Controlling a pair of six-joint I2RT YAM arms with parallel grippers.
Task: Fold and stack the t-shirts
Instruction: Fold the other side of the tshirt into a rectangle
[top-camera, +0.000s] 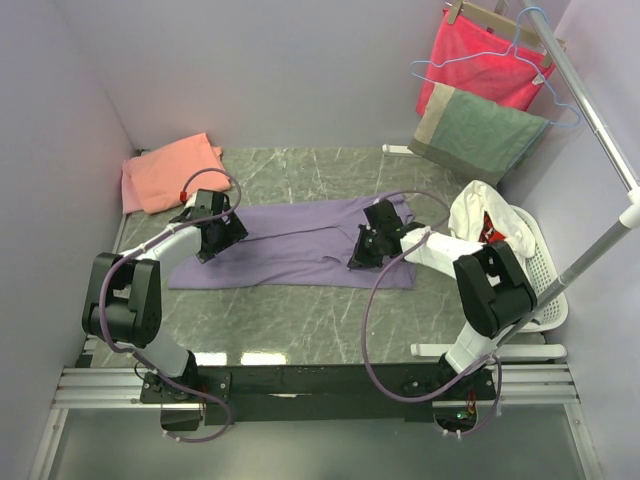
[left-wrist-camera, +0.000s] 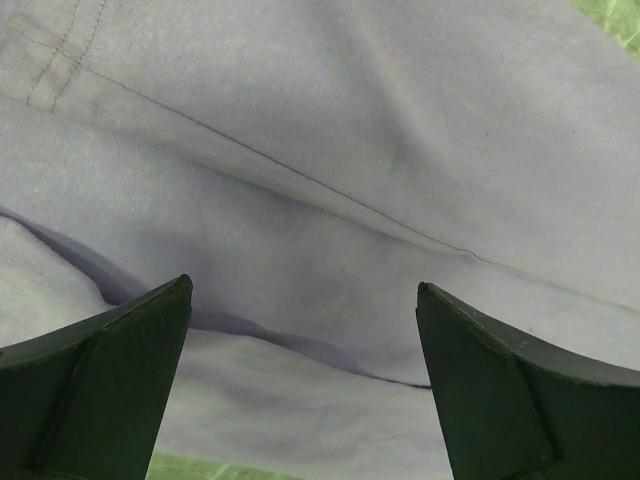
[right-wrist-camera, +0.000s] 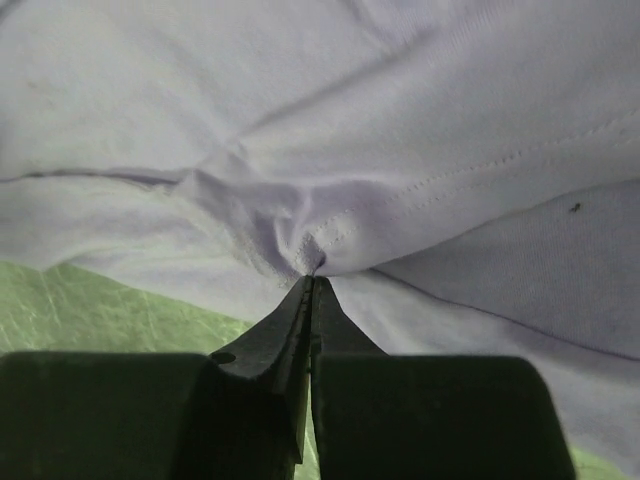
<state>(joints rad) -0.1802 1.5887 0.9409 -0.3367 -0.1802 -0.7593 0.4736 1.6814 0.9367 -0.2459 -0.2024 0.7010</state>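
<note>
Top external view has the lavender t-shirt (top-camera: 290, 245) spread flat on the table (top-camera: 300, 330) just left of the white laundry basket (top-camera: 548, 290). The salmon-pink t-shirt (top-camera: 170, 172) lies folded well away from the basket, in the far corner beyond the lavender one. The right gripper (top-camera: 360, 258) is down on the shirt's end nearer the basket, and the left gripper (top-camera: 212, 245) sits over the end farther from it. Left wrist view shows that pincer spread as wide as it goes and holding nothing, its two fingers (left-wrist-camera: 110, 380) framing a soft ridge of lavender cloth with a seam running across above it. Right wrist view shows the other pincer pressed fully together on a small pucker of the lavender cloth, with wrinkles radiating from the tips and green tabletop showing beside them. The step in hand looks like smoothing the shirt flat with the right gripper while the left waits. To do it well, the left pincer should probably stay clear until the cloth lies flat. The right pinch is thin, so a slow, level lift by both arms together would likely keep it from slipping and the fold line straight.
</note>
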